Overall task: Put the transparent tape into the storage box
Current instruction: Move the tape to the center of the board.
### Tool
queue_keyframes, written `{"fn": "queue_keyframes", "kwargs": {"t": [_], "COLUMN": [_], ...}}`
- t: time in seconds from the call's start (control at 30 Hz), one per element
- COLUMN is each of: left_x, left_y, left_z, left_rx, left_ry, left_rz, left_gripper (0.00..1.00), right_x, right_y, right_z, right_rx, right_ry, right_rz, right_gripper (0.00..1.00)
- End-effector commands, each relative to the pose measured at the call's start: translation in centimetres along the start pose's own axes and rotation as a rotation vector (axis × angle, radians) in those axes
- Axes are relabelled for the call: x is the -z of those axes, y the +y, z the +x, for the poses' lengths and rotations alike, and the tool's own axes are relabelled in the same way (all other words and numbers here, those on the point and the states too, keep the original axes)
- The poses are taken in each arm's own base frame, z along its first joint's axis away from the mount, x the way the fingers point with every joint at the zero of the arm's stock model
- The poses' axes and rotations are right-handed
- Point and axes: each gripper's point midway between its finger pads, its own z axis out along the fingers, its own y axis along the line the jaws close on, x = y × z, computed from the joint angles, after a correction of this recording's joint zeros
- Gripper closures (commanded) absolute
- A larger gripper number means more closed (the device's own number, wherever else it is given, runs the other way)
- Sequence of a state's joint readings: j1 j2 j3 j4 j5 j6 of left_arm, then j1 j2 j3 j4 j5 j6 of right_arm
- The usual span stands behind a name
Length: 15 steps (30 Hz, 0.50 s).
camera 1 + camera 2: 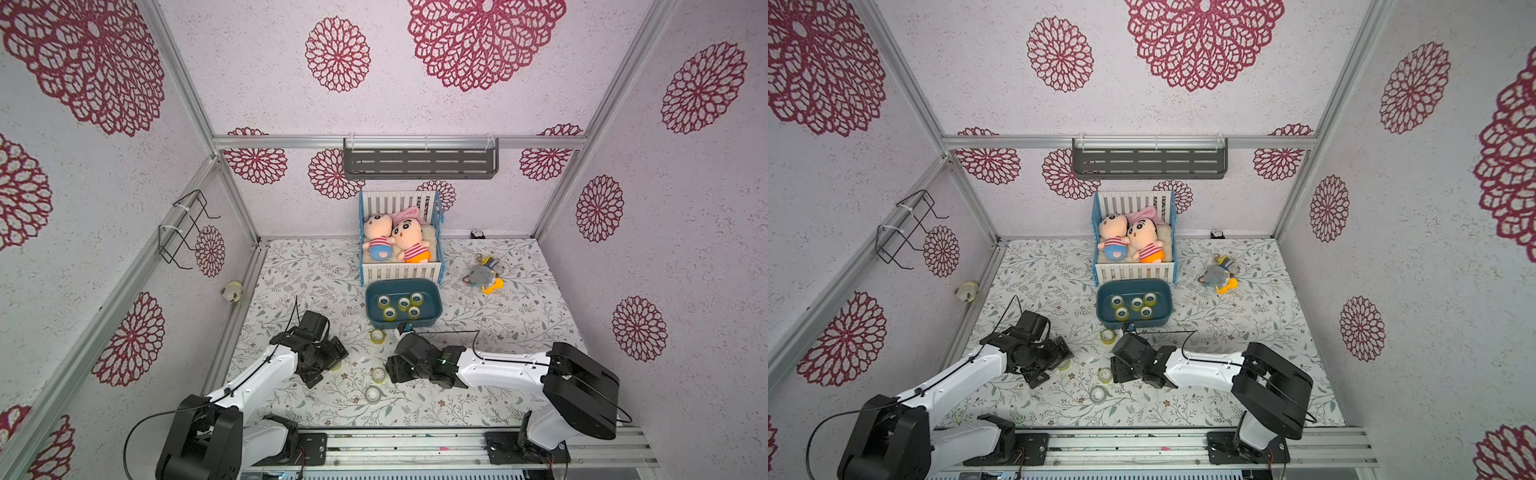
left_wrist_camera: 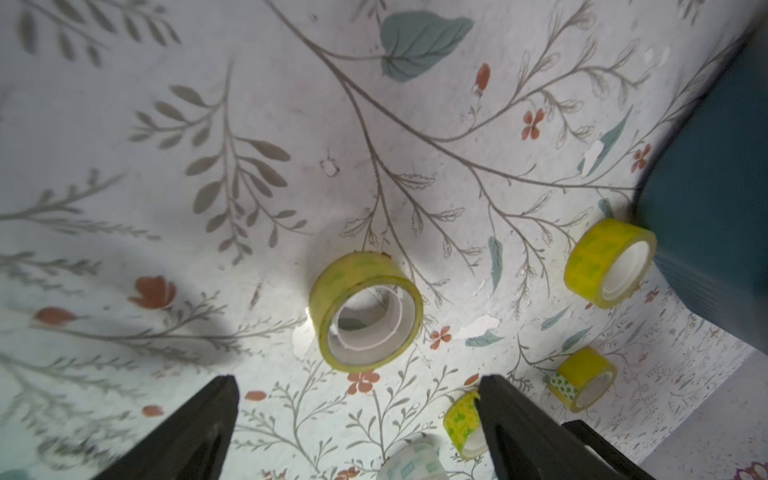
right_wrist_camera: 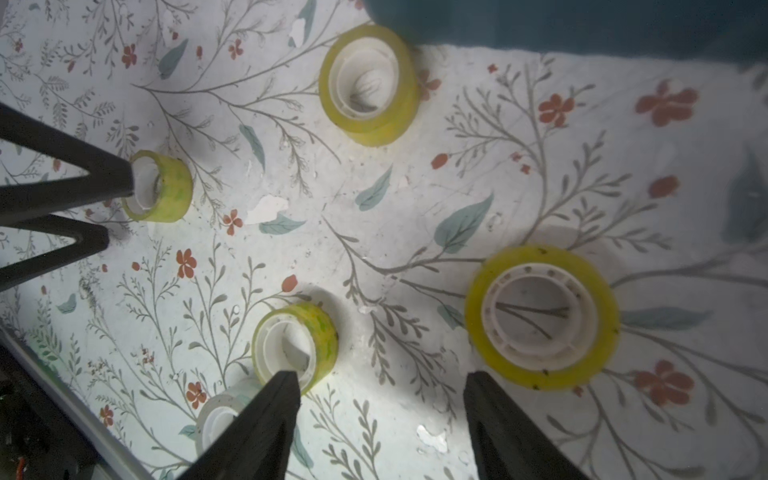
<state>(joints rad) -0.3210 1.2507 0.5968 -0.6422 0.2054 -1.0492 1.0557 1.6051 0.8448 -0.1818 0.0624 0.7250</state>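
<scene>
Tape (image 2: 365, 309) just beyond left pincer (image 2: 358, 384), jaws apart

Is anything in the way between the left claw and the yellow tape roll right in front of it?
No, nothing that I can see. The left claw is open, and the yellow tape roll lies on the flowery mat just ahead of it. Only bare mat shows between them.

Storage box (image 1: 432, 318) on bench (image 1: 498, 353), just in front of toy crib (image 1: 401, 272). 5 tape rolls (image 1: 404, 304) inside box. 3 loose rolls (image 1: 378, 375) on bench between left arm (image 1: 257, 374) and right arm (image 1: 498, 368). 4th roll (image 1: 336, 366) partly hidden under left arm's end.
</scene>
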Motion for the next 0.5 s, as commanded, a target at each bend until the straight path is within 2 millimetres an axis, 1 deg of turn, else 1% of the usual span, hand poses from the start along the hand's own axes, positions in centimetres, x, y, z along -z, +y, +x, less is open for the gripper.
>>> {"fn": "queue_keyframes", "kwargs": {"t": [0.0, 0.1, 0.27, 0.37, 0.47], "left_x": [-0.5, -1.0, -0.6, 0.0, 0.8], "left_y": [-2.1, -2.8, -4.0, -4.8, -4.8], "left_z": [-0.2, -0.2, -0.5, -0.8, -1.1], "left_rx": [-0.043, -0.075, -0.103, -0.120, -0.150], "left_ry": [0.006, 0.012, -0.003, -0.023, -0.042], "left_rz": [0.042, 0.032, 0.060, 0.084, 0.068], "left_gripper": [0.03, 0.03, 0.03, 0.03, 0.03], "right_x": [-0.6, -1.4, -1.8, -1.8, -1.2], "right_y": [2.1, 1.1, -0.4, -2.1, -4.0], "right_z": [-0.1, 0.4, 0.2, 0.2, 0.4], "right_rx": [0.062, 0.061, 0.038, 0.032, 0.020], "right_ry": [0.007, 0.023, 0.007, -0.001, -0.008], "right_rz": [-0.047, 0.010, 0.097, 0.190, 0.276], "right_gripper": [0.29, 0.29, 0.29, 0.28, 0.27]}}
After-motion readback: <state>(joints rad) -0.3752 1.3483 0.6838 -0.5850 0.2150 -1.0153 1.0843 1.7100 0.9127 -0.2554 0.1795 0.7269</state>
